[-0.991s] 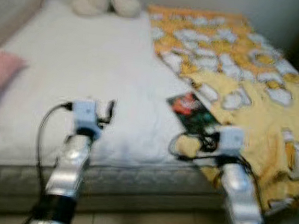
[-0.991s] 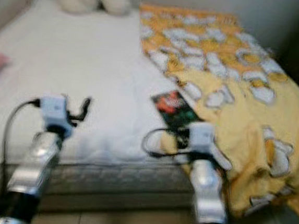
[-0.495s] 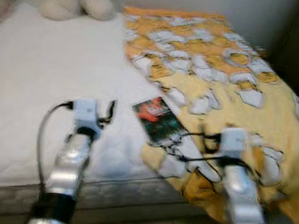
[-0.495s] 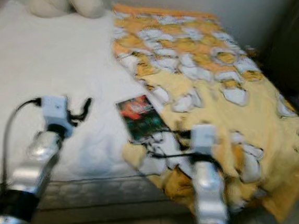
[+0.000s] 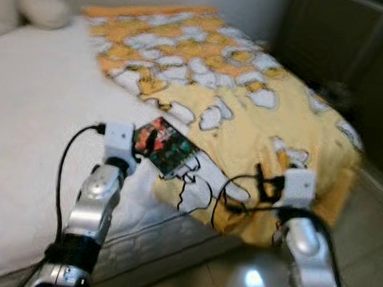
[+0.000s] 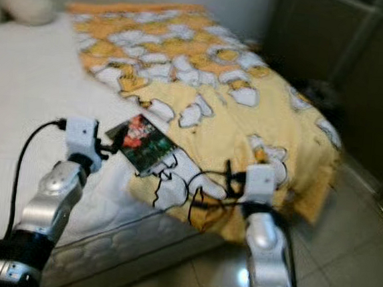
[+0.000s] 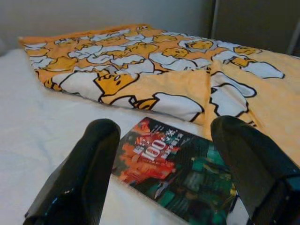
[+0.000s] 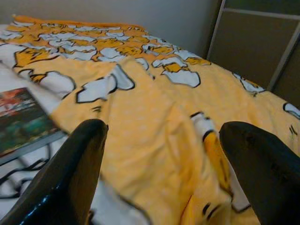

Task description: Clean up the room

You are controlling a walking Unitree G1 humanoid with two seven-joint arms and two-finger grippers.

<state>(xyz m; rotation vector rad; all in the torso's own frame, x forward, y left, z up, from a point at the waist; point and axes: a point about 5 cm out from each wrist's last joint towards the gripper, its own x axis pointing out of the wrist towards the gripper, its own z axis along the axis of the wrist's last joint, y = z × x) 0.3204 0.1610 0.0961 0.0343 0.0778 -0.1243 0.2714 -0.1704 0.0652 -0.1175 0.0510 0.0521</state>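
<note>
Nothing tidied yet: both my grippers, left [image 7: 164, 164] and right [image 8: 164, 164], hang spread and empty, book [image 5: 166, 146] near bed [image 5: 31, 136] edge, blanket [image 5: 249, 101] rumpled.

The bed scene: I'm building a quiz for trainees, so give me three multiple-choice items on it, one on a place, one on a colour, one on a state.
1. Where does the dark glossy book with the red and green cover lie?
A. On the floor tiles
B. On the white mattress, at the blanket's edge
C. On a pillow

2. What is the ground colour of the cartoon-printed fleece blanket?
A. Yellow-orange
B. Blue
C. Grey

3. How do the fingers of the left hand stand?
A. Shut on the book
B. Shut on the blanket
C. Open, holding nothing

Key: 1 B, the book rests on the white mattress beside the blanket's edge. 2 A, yellow-orange cloth with white and orange figures. 3 C, the left wrist view shows the two black fingers spread wide, with the book beyond them.
</note>
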